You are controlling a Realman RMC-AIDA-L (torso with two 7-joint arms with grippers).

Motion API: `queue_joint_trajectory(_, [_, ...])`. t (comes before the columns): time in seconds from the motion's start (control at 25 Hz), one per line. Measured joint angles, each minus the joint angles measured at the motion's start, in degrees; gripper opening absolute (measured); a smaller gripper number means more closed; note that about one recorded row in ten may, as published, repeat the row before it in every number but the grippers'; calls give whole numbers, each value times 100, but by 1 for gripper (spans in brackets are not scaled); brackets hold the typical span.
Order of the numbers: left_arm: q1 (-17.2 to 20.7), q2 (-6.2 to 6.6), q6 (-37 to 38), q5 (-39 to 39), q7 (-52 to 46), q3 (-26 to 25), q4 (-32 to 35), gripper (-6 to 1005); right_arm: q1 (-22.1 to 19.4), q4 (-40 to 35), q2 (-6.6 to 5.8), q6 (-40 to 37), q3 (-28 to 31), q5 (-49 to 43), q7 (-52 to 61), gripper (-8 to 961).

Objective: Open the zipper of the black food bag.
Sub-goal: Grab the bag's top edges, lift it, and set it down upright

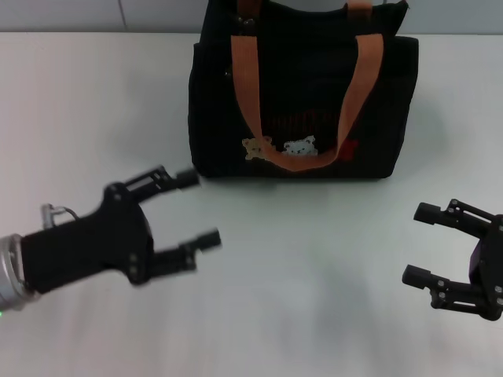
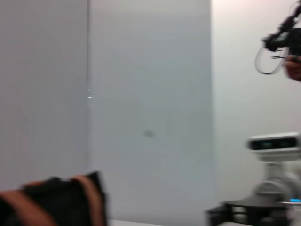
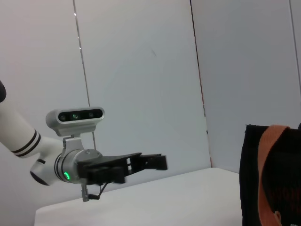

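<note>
Both arms are held low over the table [image 1: 330,259], short of the black food bag [image 1: 302,94] — left gripper [image 1: 195,210] and right gripper [image 1: 423,244] fingers spread apart; the zipper is seemingly hidden.

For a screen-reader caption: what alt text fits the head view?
A black bag with orange handles stands upright on a white table. In front of it, the open left end effector and open right end effector hover apart from it, touching nothing.
</note>
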Motion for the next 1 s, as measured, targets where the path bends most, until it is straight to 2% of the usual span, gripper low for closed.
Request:
queue_joint_trajectory(0.12, [122, -4, -479, -630, 8, -110, -213, 795, 0, 13, 4, 29, 6, 0, -25, 834])
queue_joint_trajectory(0.2, [122, -4, -479, -630, 8, -110, -213, 794, 0, 22, 10, 65, 8, 0, -25, 834])
queue_joint_trajectory(0.28, [121, 5, -1325, -1234, 10, -186, -646, 792, 4, 28, 35, 94, 8, 0, -31, 835])
queue_joint_trajectory(0.48, [-76, -12, -1729, -1254, 50, -156, -814, 787, 10, 28, 66, 143, 9, 0, -48, 835])
queue_joint_trajectory(0.52, [-381, -19, -2120, -1272, 321, -186, -1167, 786, 10, 29, 66, 144, 9, 0, -49, 835])
queue_joint_trajectory(0.6, [-495, -28, -2286, -1277, 468, -196, -1279, 784, 9, 29, 66, 145, 9, 0, -49, 835])
queue_joint_trajectory(0.64, [-752, -38, -2745, -1306, 754, -282, -1553, 783, 8, 29, 66, 145, 9, 0, -49, 835])
queue_joint_trajectory(0.76, [-920, -41, -3079, -1318, 927, -511, -1744, 781, -14, 28, 64, 146, 9, -2, -49, 835])
queue_joint_trajectory(1.0, [-892, -38, -3140, -1317, 1068, -863, -1835, 775, -41, 29, 63, 146, 9, -3, -49, 835])
